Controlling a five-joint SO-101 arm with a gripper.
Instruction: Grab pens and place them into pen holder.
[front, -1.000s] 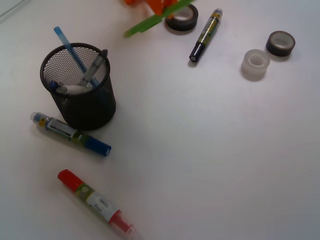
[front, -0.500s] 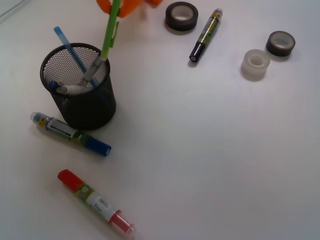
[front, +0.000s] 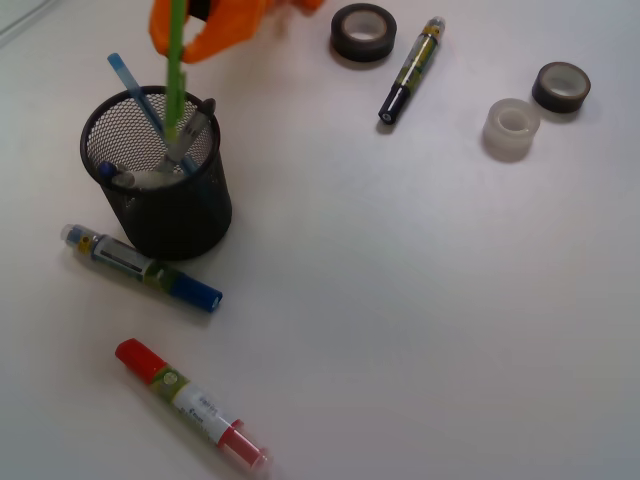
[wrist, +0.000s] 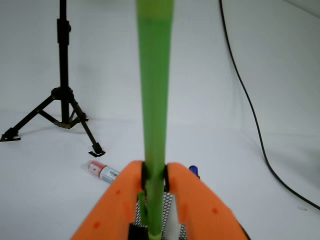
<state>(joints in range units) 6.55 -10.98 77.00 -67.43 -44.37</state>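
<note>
Pen holder (front: 160, 200) with several pens, lime green pen (front: 175, 75) pinched by gripper (front: 180, 30) above

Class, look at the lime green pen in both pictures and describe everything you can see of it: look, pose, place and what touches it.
The lime green pen is slim, straight, evenly coloured and looks like plastic. It stands almost upright, clamped between the orange fingers of the gripper. In the front view its lower end reaches down past the rim into the black wire-mesh pen holder, among the pens already standing there; its tip is hard to make out. The upper part runs out of the top of both pictures.
</note>
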